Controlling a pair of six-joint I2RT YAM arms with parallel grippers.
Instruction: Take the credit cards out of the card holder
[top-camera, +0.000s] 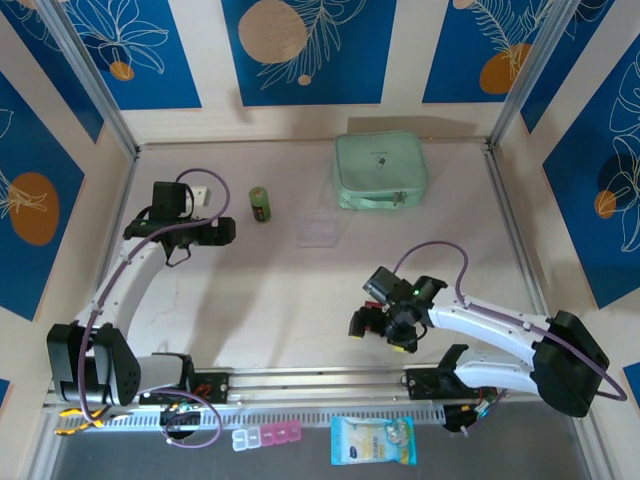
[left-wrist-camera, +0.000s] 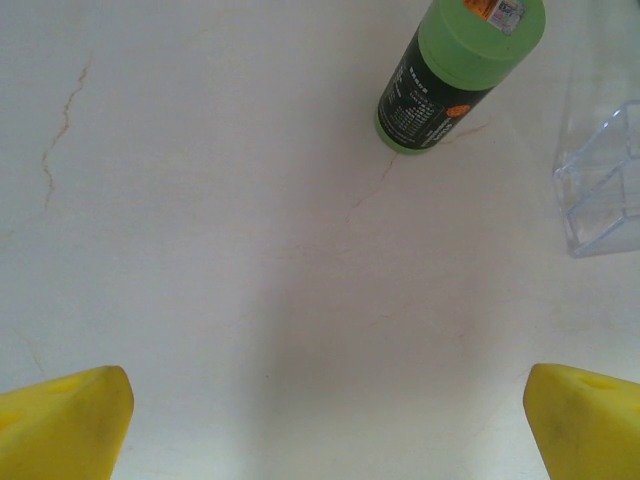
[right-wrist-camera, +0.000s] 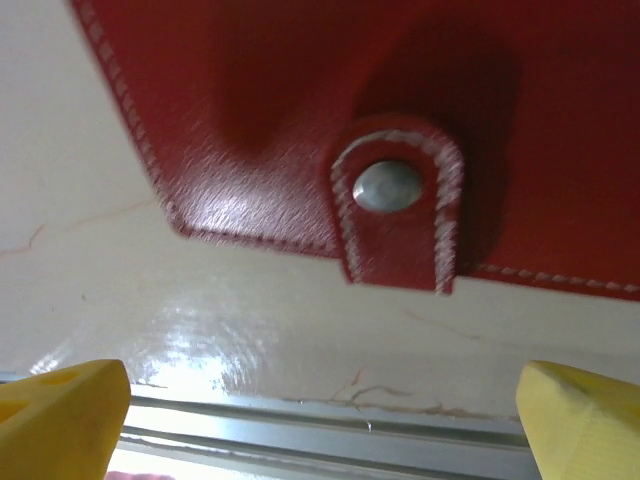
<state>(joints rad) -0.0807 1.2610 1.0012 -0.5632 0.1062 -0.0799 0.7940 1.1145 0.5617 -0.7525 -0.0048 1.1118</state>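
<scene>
The card holder (right-wrist-camera: 300, 110) is a red stitched wallet lying closed on the table in the right wrist view, with its small red tab (right-wrist-camera: 397, 205) and metal snap facing me. The credit cards are hidden. My right gripper (right-wrist-camera: 325, 420) stands open just short of the tab, yellow fingertips (right-wrist-camera: 60, 415) wide apart and nothing between them. From above, the right gripper (top-camera: 385, 322) hangs over the near middle of the table. My left gripper (top-camera: 215, 232) is open over bare table at the left, and its fingertips (left-wrist-camera: 65, 420) are spread in the left wrist view.
A mint green zip case (top-camera: 381, 170) lies at the back. A green bottle (top-camera: 260, 204) and a clear plastic rectangle (top-camera: 319, 228) lie mid-table. The metal rail (right-wrist-camera: 330, 440) runs just below the right gripper. A pill organiser (top-camera: 266, 436) and a packet (top-camera: 372, 440) lie by the front edge.
</scene>
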